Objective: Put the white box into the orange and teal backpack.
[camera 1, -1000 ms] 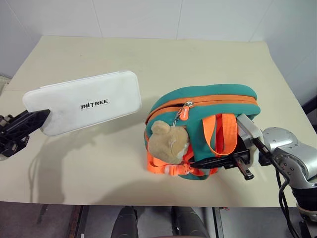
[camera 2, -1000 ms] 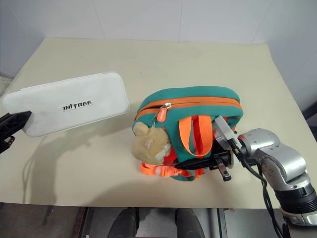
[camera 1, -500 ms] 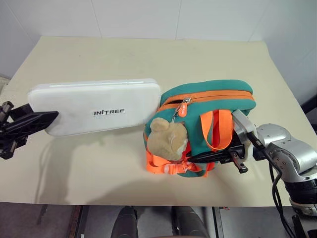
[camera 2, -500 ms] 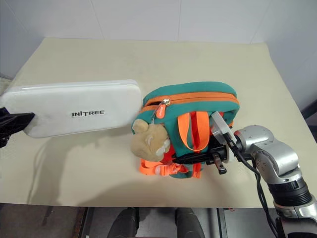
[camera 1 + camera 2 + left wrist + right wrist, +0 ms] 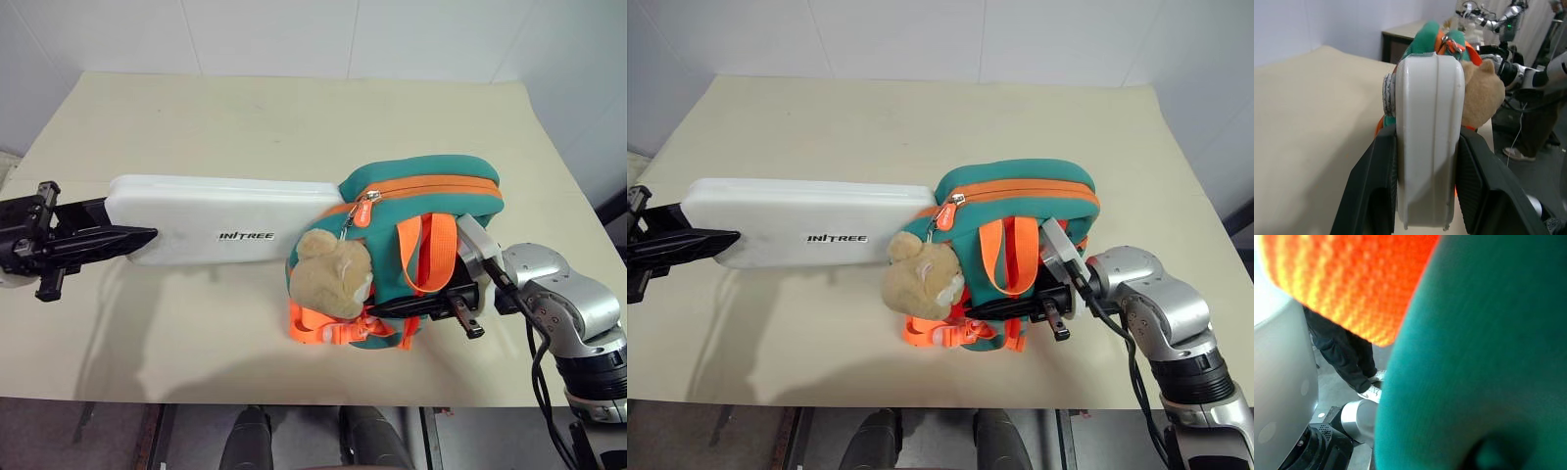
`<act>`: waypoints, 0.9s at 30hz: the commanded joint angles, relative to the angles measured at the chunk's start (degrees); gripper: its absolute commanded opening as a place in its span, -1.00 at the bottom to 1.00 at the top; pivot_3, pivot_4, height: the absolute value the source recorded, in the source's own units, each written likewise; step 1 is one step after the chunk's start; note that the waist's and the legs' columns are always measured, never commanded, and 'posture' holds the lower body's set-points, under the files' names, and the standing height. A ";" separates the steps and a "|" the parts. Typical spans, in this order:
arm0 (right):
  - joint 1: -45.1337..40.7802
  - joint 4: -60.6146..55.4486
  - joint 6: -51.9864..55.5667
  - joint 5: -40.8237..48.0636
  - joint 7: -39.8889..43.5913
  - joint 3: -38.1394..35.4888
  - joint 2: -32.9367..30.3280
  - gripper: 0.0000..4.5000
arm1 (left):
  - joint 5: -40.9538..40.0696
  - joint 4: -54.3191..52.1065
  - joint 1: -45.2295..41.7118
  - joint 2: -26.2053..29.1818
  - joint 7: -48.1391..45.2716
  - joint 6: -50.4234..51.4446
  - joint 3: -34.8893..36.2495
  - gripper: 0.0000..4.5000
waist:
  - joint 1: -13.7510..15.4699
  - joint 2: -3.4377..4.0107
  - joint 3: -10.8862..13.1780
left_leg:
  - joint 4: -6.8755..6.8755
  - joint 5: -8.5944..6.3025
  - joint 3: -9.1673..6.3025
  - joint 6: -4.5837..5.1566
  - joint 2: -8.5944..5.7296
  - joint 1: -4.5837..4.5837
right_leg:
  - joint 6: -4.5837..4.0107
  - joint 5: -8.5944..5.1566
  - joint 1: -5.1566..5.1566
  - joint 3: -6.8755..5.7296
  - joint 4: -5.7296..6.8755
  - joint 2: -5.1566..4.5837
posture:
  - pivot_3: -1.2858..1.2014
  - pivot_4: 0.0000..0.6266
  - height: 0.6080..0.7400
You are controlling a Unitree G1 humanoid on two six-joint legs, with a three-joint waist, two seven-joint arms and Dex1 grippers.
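Left eye view showed one white box (image 5: 230,220) held level above the tabletop (image 5: 245,108), its near end clamped between the fingers of the left end effector (image 5: 122,237) by the left edge. Its far end met the one backpack (image 5: 421,211) at the zipper band, beside the single plush bear (image 5: 331,274). The right end effector (image 5: 392,311), clenched, gripped the backpack's lower part near the front edge.
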 commanded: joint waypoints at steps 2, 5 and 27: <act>-0.53 -0.38 -0.55 -0.81 -0.02 0.36 0.51 -1.00 | 0.74 -1.72 -1.65 2.14 -2.94 -1.06 -1.99 -0.45 | -0.06 0.00 0.00 | -0.01 0.00 -0.01 0.00 0.00 -0.01 | 0.00 0.00 0.00 0.00 0.00 0.00 | 0.03 -0.52 1.00; -0.70 -0.04 -0.69 -1.16 0.01 0.44 0.71 -1.00 | 1.27 -2.32 -2.94 2.61 -3.46 -1.54 -3.54 -0.45 | -0.06 0.00 0.00 | -0.01 -0.01 0.00 0.01 0.00 -0.01 | 0.00 0.00 0.00 0.00 0.00 0.00 | 0.03 -0.52 1.00; -3.31 2.27 -1.58 -3.26 0.46 2.40 3.14 -1.00 | 14.42 -7.55 -20.54 -11.20 14.57 -1.45 -29.14 -0.45 | 0.12 0.02 0.01 | 0.29 0.00 -0.03 0.01 0.00 -0.03 | 0.12 0.06 0.08 0.02 0.16 0.04 | 0.03 -0.52 1.00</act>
